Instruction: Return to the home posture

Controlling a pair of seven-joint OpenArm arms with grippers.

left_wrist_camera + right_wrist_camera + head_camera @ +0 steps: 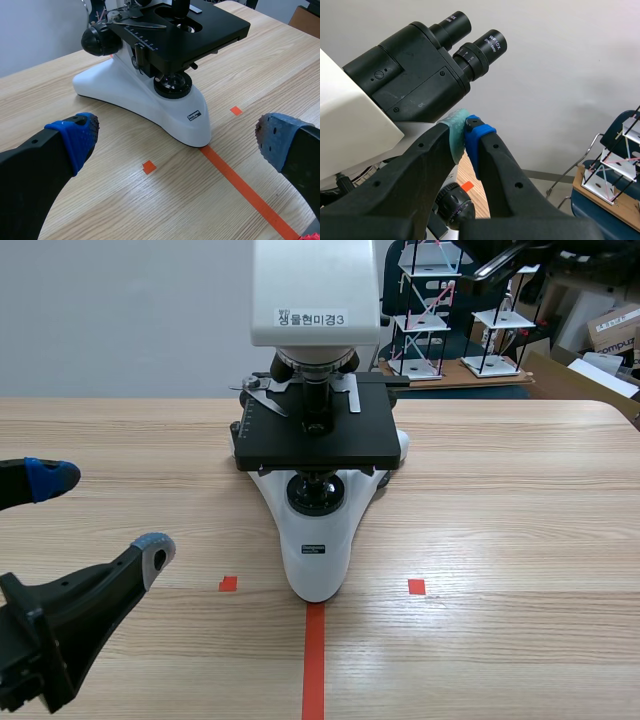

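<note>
Two dotted pads, glossy white microscope

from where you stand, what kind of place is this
Probably a lab or research workshop: a microscope stands on a wooden table, with small frame models and cardboard boxes behind it.

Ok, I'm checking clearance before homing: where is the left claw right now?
In the scene view the left claw sits low at the left, open and empty, to the left of the microscope without touching it, near the left orange tape square.
</note>
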